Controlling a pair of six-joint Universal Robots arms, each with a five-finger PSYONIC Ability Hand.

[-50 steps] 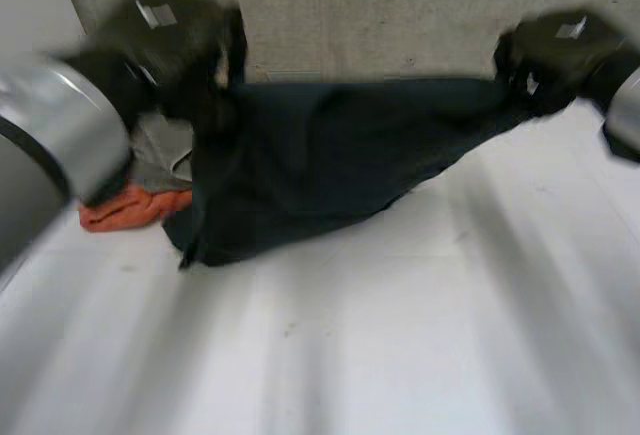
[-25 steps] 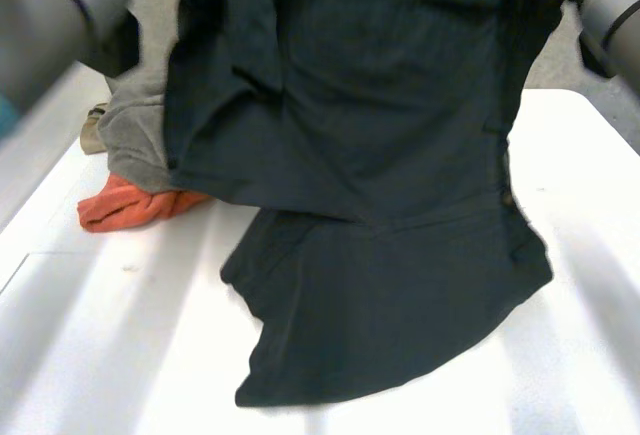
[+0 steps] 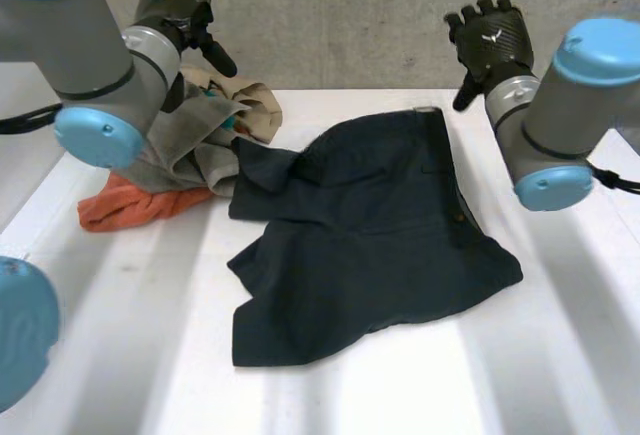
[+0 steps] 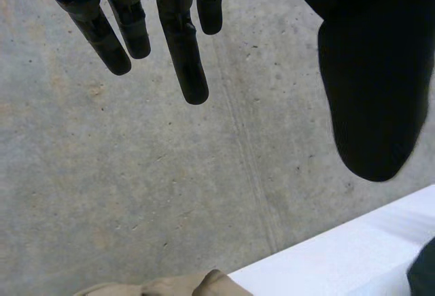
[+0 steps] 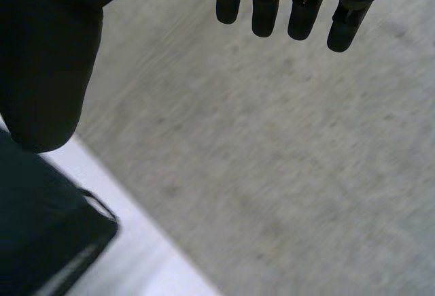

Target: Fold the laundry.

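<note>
A pair of dark navy shorts (image 3: 370, 230) lies spread on the white table (image 3: 560, 355), waistband at the right side, one leg bunched toward the pile. My left hand (image 3: 180, 5) hangs open in the air above the table's far left, its straight fingers (image 4: 178, 37) empty. Over the far right, beyond the waistband, my right hand (image 3: 492, 37) is raised and open, its fingers (image 5: 299, 3) spread and holding nothing. A corner of the shorts (image 5: 41, 241) shows below the right thumb.
A heap of laundry sits at the left: a grey garment (image 3: 185, 150), a tan one (image 3: 250, 105) behind it, an orange one (image 3: 130, 205) underneath in front. A concrete wall (image 3: 350, 15) rises behind the table. The nearest strip of the table is bare.
Both hands held the shorts stretched in the air, swung them over the table, then let go. The shorts now lie flat and both hands are open and raised.
</note>
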